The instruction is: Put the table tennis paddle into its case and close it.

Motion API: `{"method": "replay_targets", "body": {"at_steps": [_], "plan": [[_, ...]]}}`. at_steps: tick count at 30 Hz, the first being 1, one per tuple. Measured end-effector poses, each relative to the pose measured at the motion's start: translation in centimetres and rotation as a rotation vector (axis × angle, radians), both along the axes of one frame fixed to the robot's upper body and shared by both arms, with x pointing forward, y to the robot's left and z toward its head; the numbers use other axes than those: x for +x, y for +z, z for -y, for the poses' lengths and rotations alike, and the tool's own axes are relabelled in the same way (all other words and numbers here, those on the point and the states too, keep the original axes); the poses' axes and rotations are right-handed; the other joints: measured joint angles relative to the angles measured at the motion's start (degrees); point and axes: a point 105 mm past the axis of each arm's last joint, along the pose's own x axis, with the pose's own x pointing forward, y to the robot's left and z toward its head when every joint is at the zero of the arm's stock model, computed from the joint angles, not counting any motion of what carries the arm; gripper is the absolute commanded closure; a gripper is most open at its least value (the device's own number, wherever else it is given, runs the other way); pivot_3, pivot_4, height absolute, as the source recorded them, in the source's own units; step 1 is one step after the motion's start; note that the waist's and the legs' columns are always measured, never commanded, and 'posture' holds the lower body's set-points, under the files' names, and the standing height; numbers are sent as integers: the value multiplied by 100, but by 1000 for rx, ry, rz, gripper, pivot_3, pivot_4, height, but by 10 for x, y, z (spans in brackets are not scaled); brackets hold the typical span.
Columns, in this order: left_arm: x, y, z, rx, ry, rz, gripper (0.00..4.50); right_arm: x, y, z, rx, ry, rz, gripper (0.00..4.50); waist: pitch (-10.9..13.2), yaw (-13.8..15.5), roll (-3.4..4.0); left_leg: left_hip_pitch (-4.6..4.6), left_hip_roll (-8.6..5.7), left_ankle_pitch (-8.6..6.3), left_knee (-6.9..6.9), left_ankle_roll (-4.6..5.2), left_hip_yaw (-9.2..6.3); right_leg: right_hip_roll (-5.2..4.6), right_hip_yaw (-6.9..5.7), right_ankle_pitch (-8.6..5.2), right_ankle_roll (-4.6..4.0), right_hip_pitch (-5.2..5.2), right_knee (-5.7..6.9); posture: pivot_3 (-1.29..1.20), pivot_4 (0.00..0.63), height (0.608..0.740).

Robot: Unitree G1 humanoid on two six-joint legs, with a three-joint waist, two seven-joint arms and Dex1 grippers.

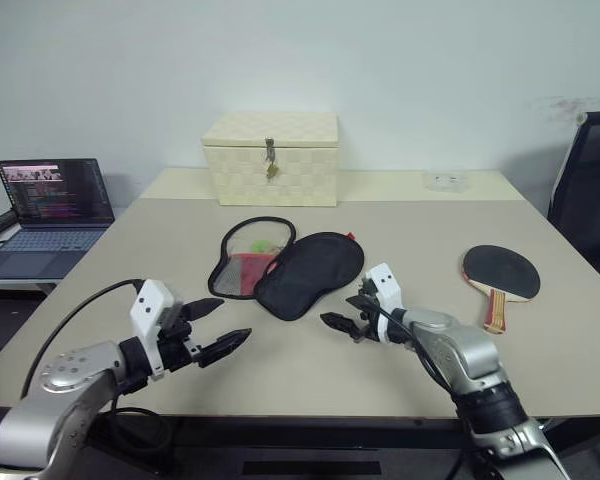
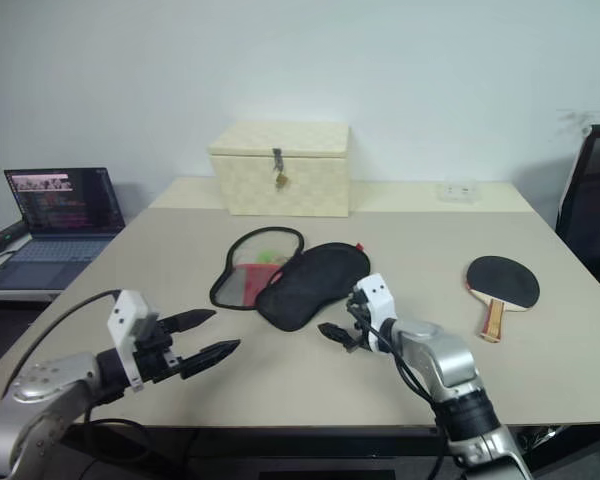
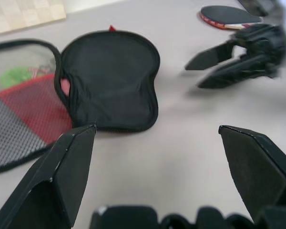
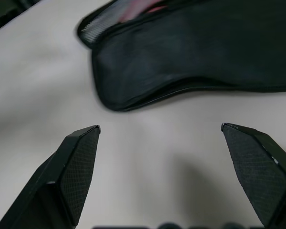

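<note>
Right now, from my head cameras, the case (image 1: pixel 285 270) lies unzipped and spread open near the middle of the beige table (image 1: pixel 400 230), its black half flopped toward my right and its mesh half with the red panel toward my left. Something green shows through the mesh. Well apart from it, toward the table's right edge, the table tennis paddle (image 1: pixel 501 274) lies flat, black face up, its striped handle pointing back toward me. Behind the case stands a cream woven box (image 1: pixel 271 158) with a metal latch, and a laptop (image 1: pixel 50 211) sits open on a lower surface off to my left. My left gripper (image 1: pixel 218 328) hovers over the near part of the table with its jaws spread and nothing between them. My right gripper (image 1: pixel 343 312) hangs just beside the near tip of the case's black half, jaws likewise wide and empty.

Through my left wrist camera, my two fingers (image 3: pixel 62 176) frame bare table, the black half of the case lies beyond them, and my right gripper and the paddle show farther off.

Through my right wrist camera, my fingertips (image 4: pixel 81 164) stand wide apart over bare table, with the rounded black edge of the case close ahead, not touching.
</note>
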Motion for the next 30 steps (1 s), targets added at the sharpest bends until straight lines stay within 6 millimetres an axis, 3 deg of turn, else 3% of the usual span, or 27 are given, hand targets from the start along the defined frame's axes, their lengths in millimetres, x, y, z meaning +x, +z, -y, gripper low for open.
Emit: {"method": "replay_targets", "body": {"at_steps": [4, 11, 15, 22, 27, 30], "plan": [[4, 11, -6, 21, -20, 12, 0, 17, -11, -3, -7, -101, -67, 30, 0, -1, 0, -2, -1, 0, -3, 0, 5, 0, 0, 0, -1, -5, 2, 0, 150, 740], [9, 17, -8, 16, -29, 28, 0, 27, -6, -24, 65, -136, -122, 30, 0, -19, 0, 0, 5, 0, -6, 0, 6, 0, 4, 1, -2, -10, 5, 0, 150, 740], [11, 18, -10, 20, -22, 27, 0, 26, -6, -38, 86, -114, -140, 30, 0, -55, 0, 0, 13, 0, -7, 0, 6, 5, 4, 4, -7, -13, 7, 0, 150, 740], [12, 19, -10, 26, -28, 33, 0, 13, -2, -80, 106, 0, -159, 30, 0, -112, 1, -7, 13, 0, -13, 0, 4, 5, 4, 4, -9, -23, 7, 0, 150, 740], [12, 19, -10, 31, -25, 34, 0, 15, 3, -85, 98, 14, -132, 30, 0, -122, 1, -7, 11, 0, -12, 0, 2, 3, 3, 4, -9, -23, 8, 0, 150, 740], [12, 19, -10, 35, -23, 35, 0, 17, 1, -84, 93, 1, -129, 917, 0, -124, 1, -7, 12, 0, -12, 0, 3, 4, 4, 4, -9, -25, 8, 0, 150, 740]]}}
